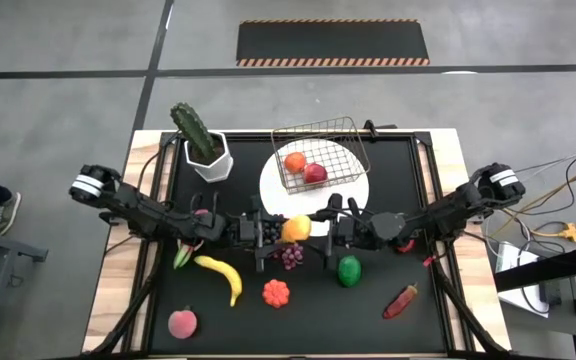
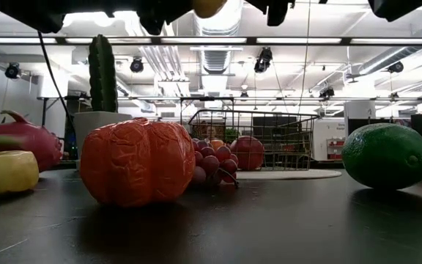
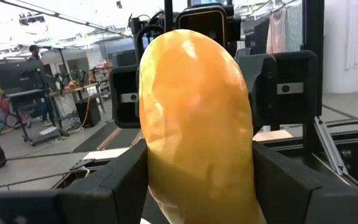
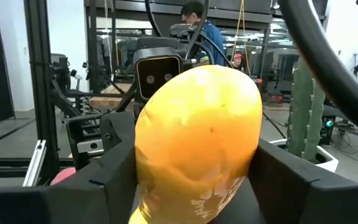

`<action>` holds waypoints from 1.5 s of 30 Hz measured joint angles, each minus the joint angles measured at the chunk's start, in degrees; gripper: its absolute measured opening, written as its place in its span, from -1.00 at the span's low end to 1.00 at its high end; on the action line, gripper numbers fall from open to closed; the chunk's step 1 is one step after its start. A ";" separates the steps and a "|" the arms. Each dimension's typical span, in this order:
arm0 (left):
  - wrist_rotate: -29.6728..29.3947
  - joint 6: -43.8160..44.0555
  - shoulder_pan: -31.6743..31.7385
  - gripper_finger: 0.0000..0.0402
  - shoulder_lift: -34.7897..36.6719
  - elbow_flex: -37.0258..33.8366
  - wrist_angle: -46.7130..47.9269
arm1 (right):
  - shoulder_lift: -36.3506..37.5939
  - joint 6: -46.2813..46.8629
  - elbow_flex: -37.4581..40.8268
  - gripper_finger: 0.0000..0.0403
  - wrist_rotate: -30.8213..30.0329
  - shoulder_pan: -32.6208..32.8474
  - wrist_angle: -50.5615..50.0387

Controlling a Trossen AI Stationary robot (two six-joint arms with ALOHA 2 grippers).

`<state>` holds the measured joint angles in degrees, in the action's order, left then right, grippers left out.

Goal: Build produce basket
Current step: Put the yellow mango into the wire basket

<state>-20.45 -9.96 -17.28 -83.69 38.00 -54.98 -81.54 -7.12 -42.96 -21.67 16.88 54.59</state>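
A yellow-orange mango-like toy fruit [image 1: 296, 228] hangs above the table's middle between both grippers; it shows at the low view's top edge [image 2: 208, 6]. My left gripper [image 1: 273, 231] meets it from the left and my right gripper [image 1: 320, 227] from the right, each shut on it. The wire basket [image 1: 318, 155] stands on a white plate [image 1: 353, 190] at the far middle, with an orange fruit [image 1: 295, 161] and a red apple [image 1: 315, 173] inside. Grapes [image 1: 291, 256], a banana [image 1: 223, 276], an orange pumpkin-like piece [image 1: 276, 293] and a green fruit [image 1: 349, 270] lie on the mat. My left gripper pinches the fruit between its two fingers, one on each side [image 3: 157, 177]. The fingers [image 3: 114, 186] lie level and come from the table's left. The fruit is lifted clear of the table. My right gripper pinches the same fruit by its sides [image 4: 151, 171] between its two fingers [image 4: 104, 177]. It comes level from the table's right, opposite the left gripper. The fruit fills the gap between the fingers.
A cactus in a white pot [image 1: 202, 145] stands at the far left. A pink peach [image 1: 182, 323] and a red chili [image 1: 400, 301] lie near the front edge. A pink dragon fruit [image 2: 20, 139] lies under the left arm. The grapes lie right below the held fruit.
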 joint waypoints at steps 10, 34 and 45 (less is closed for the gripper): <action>-1.02 0.77 0.92 0.59 0.25 -0.39 2.15 | 0.75 -0.56 -0.04 0.12 0.00 -0.19 -1.46; -3.83 -9.90 4.42 0.73 17.43 -2.08 27.42 | -3.06 11.77 -40.54 0.12 -3.30 -27.91 -97.47; -3.87 -9.88 4.42 0.73 19.16 -2.30 29.07 | -18.78 6.48 -48.26 0.14 8.09 -46.18 -106.61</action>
<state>-24.32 -19.84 -12.86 -64.53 35.70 -25.91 -100.32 -0.64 -91.22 -13.58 -29.30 -52.02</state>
